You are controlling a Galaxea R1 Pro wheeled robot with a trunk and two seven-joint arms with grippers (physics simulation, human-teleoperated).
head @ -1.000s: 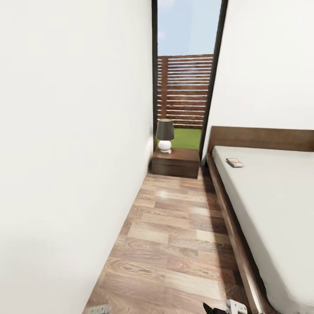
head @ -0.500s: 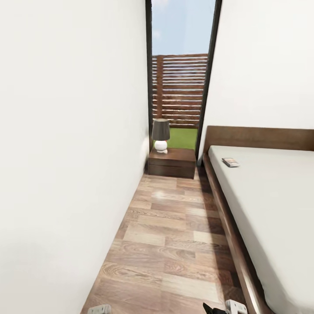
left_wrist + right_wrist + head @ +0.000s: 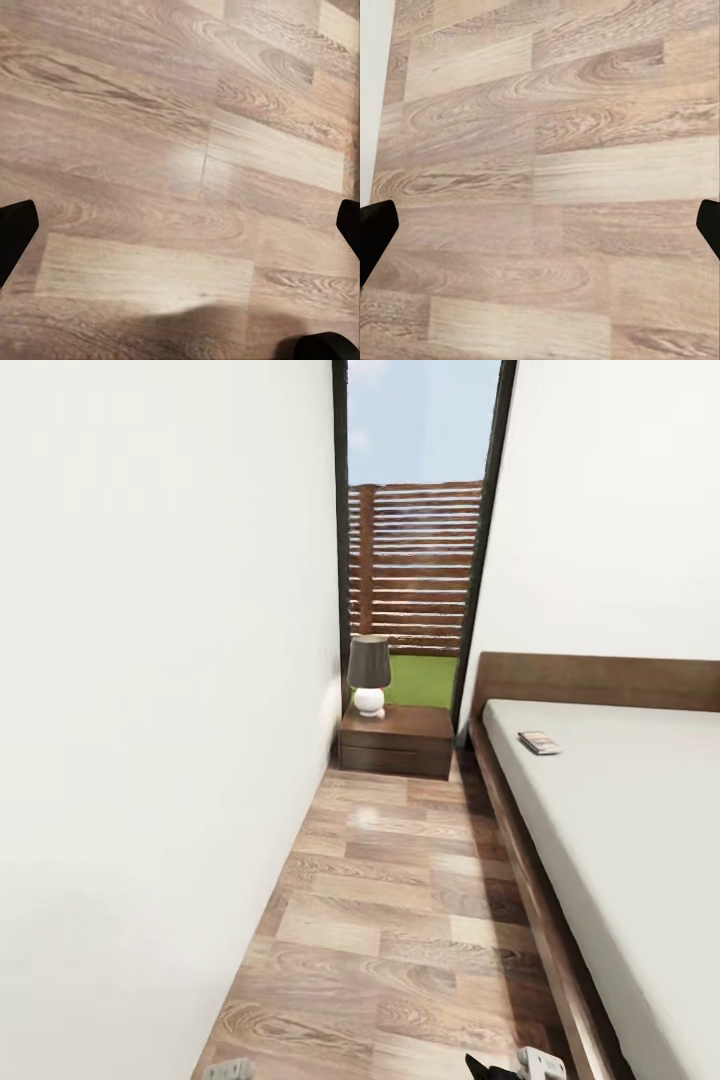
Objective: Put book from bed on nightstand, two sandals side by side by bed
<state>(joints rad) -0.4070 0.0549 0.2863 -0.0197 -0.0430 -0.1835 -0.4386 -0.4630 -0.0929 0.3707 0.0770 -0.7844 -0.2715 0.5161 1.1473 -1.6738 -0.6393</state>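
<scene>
Lying book (image 3: 539, 742) far beyond fingers (image 3: 16, 236)

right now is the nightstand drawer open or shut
Shut: the nightstand front looks flush in the head view, nothing pulled out. A lamp stands upright on top.

We see white walls (image 3: 170, 710) either side and a brown wood-plank floor (image 3: 400, 900) with swirly grain and paler boards mixed in. The nightstand (image 3: 396, 740) is glossy dark brown, its lamp (image 3: 368, 674) dark grey over a white base. The bed (image 3: 640, 830) is dark brown with a pale grey-white mattress. The fence (image 3: 412, 565) outside is brown-slatted, over green grass under blue sky.
</scene>
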